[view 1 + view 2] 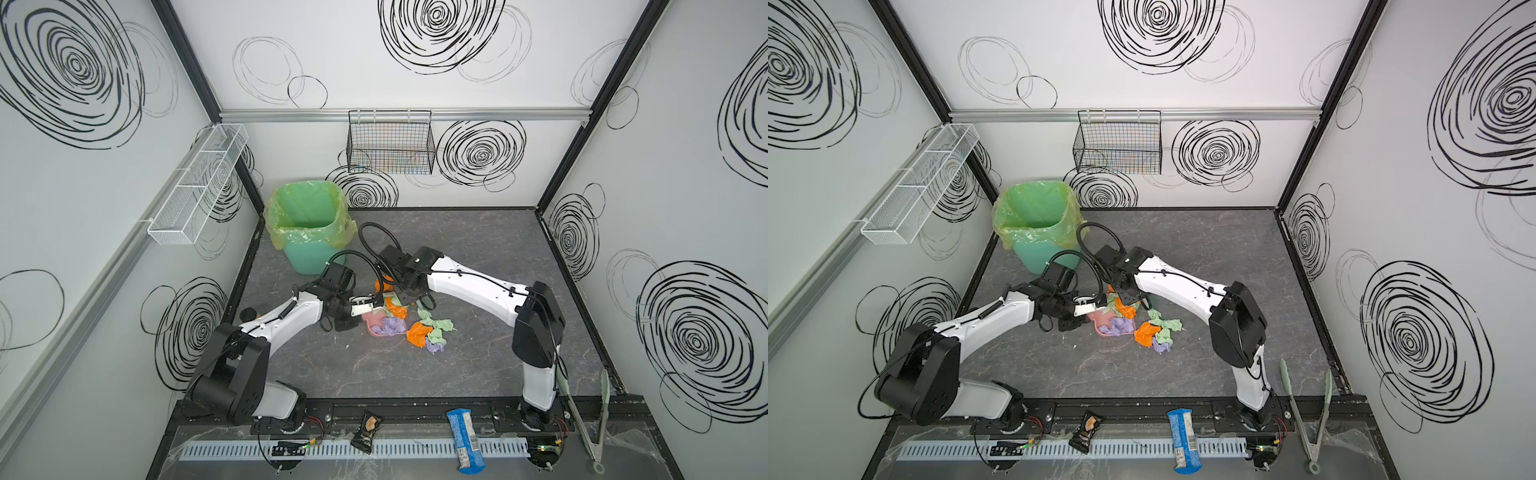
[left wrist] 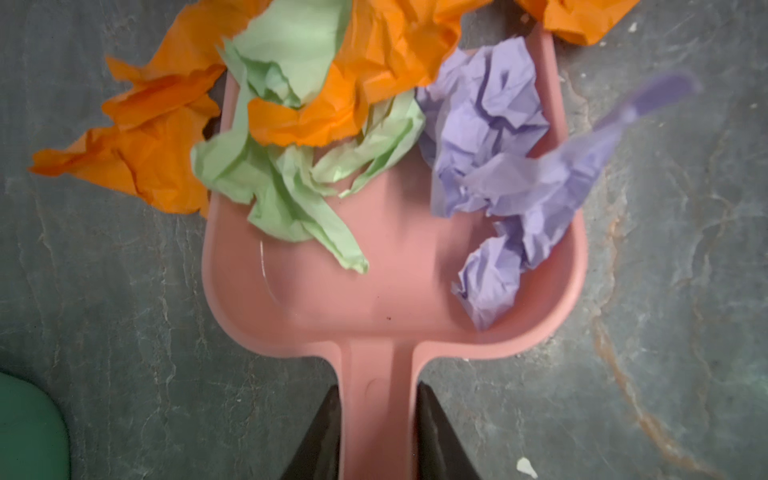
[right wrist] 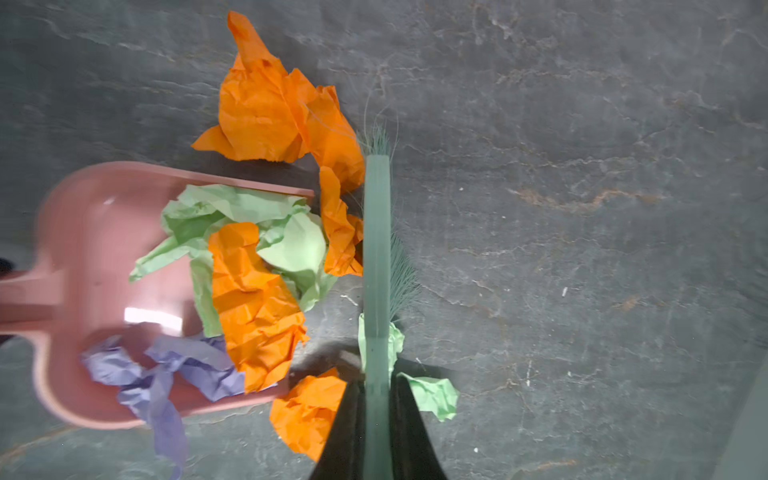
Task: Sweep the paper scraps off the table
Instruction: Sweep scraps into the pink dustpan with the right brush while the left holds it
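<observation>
The crumpled paper scraps (image 1: 419,332) (orange, pale green, lavender) lay near the centre of the veined grey table (image 1: 490,257). Several sat inside the smooth pink dustpan (image 2: 374,291), others at its mouth. The left gripper (image 2: 376,415) clamped the dustpan handle. Only the right wrist view showed the right gripper (image 3: 376,399) closed on the green bristled brush (image 3: 376,249). A lined green bin (image 1: 316,259) stood at the far left corner.
</observation>
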